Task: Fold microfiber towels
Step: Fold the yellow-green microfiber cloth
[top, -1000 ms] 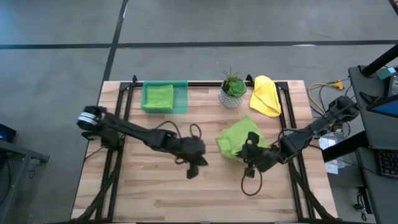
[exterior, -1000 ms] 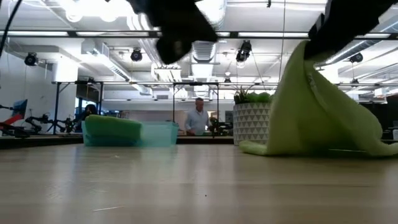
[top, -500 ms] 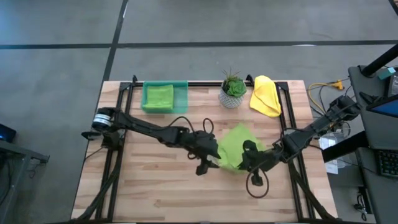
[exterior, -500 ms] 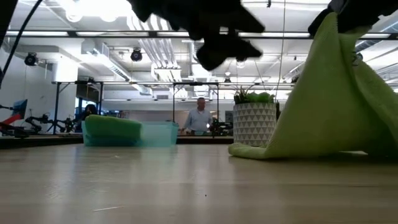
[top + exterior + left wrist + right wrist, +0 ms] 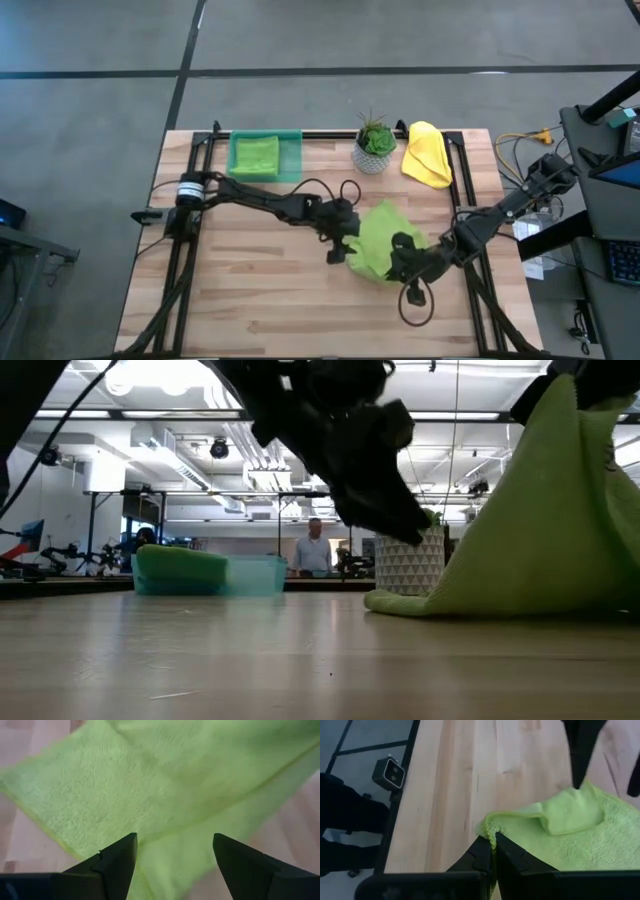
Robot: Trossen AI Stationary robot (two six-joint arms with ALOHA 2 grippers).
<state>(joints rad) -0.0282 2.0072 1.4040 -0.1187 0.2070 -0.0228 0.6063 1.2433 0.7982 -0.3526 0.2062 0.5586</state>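
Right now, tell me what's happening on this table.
Two robot arms are working on a lime green towel in the middle of the table. The right gripper is shut on one edge of it and holds that edge up, so the towel hangs like a tent. The left gripper is open, right at the towel's opposite edge, not gripping it. A yellow towel lies beside a potted plant, and another green towel sits in a tray.

No writing, label, brand, number or sign can be read anywhere in these views.
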